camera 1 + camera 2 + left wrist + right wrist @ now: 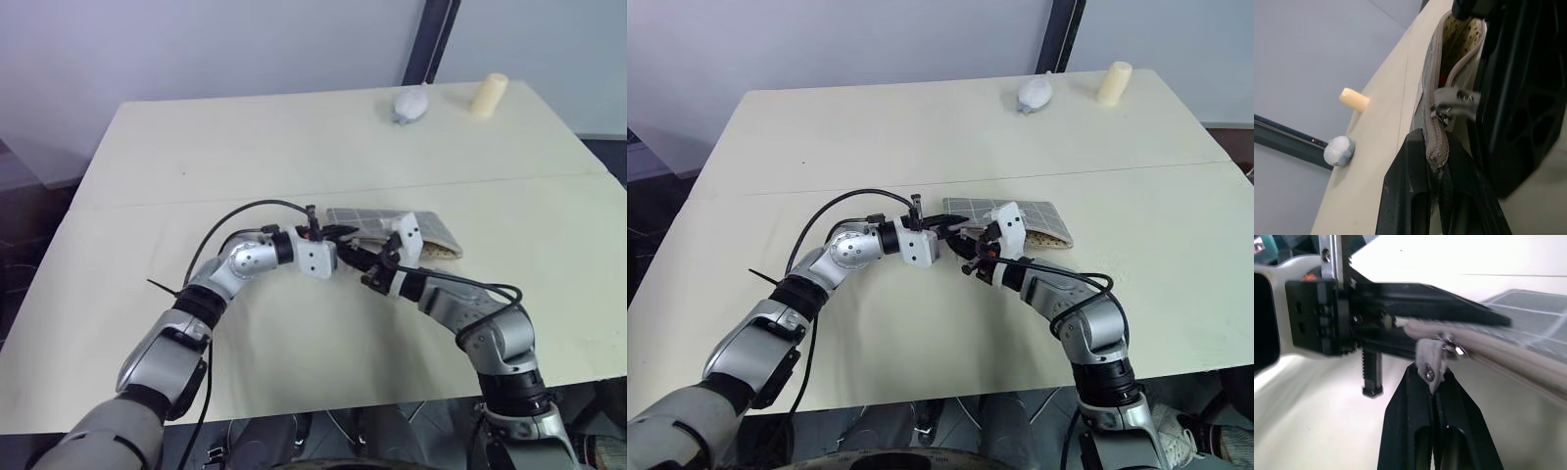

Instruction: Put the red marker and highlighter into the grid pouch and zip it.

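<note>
The grid pouch (434, 235) is held up by its near end in front of me, its mouth (1462, 41) still gaping along the zipper. My left gripper (1434, 147) reaches in from the left and is shut on the pouch's near end by the zipper tape. My right gripper (1431, 374) is shut on the zipper pull (1428, 363), right beside the left fingers (1425, 298). A patch of red (1442, 78) shows inside the pouch, seemingly the red marker. The highlighter is hidden.
The cream table (245, 147) has a seam running across its middle. At its far edge rest a crumpled grey-white ball (409, 104) and a cream cylinder (488, 95). A black cable (235, 211) loops over my left forearm.
</note>
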You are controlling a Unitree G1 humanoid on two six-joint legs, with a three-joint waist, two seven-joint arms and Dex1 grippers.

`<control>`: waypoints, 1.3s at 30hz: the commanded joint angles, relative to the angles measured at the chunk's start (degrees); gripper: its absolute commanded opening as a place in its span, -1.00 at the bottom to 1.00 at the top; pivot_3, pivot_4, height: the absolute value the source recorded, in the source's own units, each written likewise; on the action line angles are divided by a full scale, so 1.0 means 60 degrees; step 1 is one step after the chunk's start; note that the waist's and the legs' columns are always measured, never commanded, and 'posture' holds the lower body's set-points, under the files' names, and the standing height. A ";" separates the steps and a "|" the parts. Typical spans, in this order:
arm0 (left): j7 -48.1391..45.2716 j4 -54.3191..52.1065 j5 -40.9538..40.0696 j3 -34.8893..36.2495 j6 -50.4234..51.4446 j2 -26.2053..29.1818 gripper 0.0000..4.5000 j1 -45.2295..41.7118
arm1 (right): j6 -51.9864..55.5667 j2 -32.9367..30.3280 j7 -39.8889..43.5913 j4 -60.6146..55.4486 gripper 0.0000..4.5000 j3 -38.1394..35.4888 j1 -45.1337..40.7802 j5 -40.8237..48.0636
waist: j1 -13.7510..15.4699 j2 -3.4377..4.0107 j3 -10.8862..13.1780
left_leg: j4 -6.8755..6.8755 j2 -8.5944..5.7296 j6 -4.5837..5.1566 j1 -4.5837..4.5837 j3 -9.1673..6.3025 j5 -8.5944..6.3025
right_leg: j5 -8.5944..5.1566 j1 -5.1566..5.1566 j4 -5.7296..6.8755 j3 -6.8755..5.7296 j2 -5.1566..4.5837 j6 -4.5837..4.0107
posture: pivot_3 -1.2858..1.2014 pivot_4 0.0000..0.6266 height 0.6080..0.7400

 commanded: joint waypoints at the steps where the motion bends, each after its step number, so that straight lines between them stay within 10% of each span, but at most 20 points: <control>1: 0.0184 -0.0193 0.0050 0.0032 -0.0075 0.0146 -1.00 -0.0156 | -0.0142 -0.0441 0.0139 -0.0594 -0.98 -0.0411 0.0330 -0.0007 | -0.0003 0.0000 0.0000 | 0.0000 0.0000 0.0000 0.0000 0.0001 0.0000 | 0.0000 0.0002 0.0000 0.0000 -0.0001 0.0000 | 0.03 -0.52 0.98; 16: -0.1281 0.1718 -0.2331 0.1108 0.0570 0.0691 -1.00 -0.0449 | -0.0772 -0.3286 0.1101 -0.0435 -0.98 -0.3392 0.2412 -0.0210 | -0.0011 0.0002 -0.0001 | 0.0003 0.0005 0.0002 -0.0002 0.0001 -0.0001 | -0.0001 0.0027 -0.0001 -0.0002 -0.0001 0.0002 | 0.03 -0.52 0.98; 19: -0.2874 0.1628 -0.3772 0.1522 0.1403 0.0401 -0.48 -0.0365 | -0.0723 -0.3093 0.1139 -0.0556 -1.00 -0.3393 0.2348 0.0081 | -0.0018 0.0001 -0.0001 | 0.0007 0.0006 0.0003 0.0000 0.0001 0.0000 | -0.0001 0.0031 0.0000 -0.0004 -0.0002 0.0002 | 0.03 -0.52 0.98; 25: -0.3160 0.1146 -0.4055 0.1881 0.1383 0.0376 0.89 0.0017 | -0.0638 -0.3228 0.1080 -0.0805 0.09 -0.3340 0.2752 -0.0110 | 0.0029 0.0001 0.0000 | 0.0007 0.0002 0.0004 -0.0002 -0.0001 -0.0001 | -0.0001 0.0036 -0.0006 -0.0003 -0.0006 0.0002 | 0.03 -0.52 0.98; 29: -0.3495 0.0952 -0.4608 0.2400 0.1973 0.0611 1.00 0.0209 | -0.0884 -0.4029 0.1856 -0.1462 0.99 -0.3803 0.3664 -0.0234 | 0.0014 0.0002 0.0001 | 0.0006 0.0000 0.0013 -0.0003 0.0003 -0.0007 | -0.0001 0.0036 -0.0012 -0.0001 -0.0008 0.0002 | 0.03 -0.52 0.98; 39: -0.3662 0.0098 -0.6019 0.3881 0.4994 0.1115 1.00 0.1162 | -0.2268 -0.3813 0.2562 -0.3372 0.99 -0.4443 0.5055 0.0041 | -0.0005 0.0002 0.0000 | 0.0003 0.0011 0.0011 0.0004 -0.0002 -0.0007 | -0.0002 0.0035 -0.0003 -0.0003 0.0002 0.0003 | 0.03 -0.52 0.98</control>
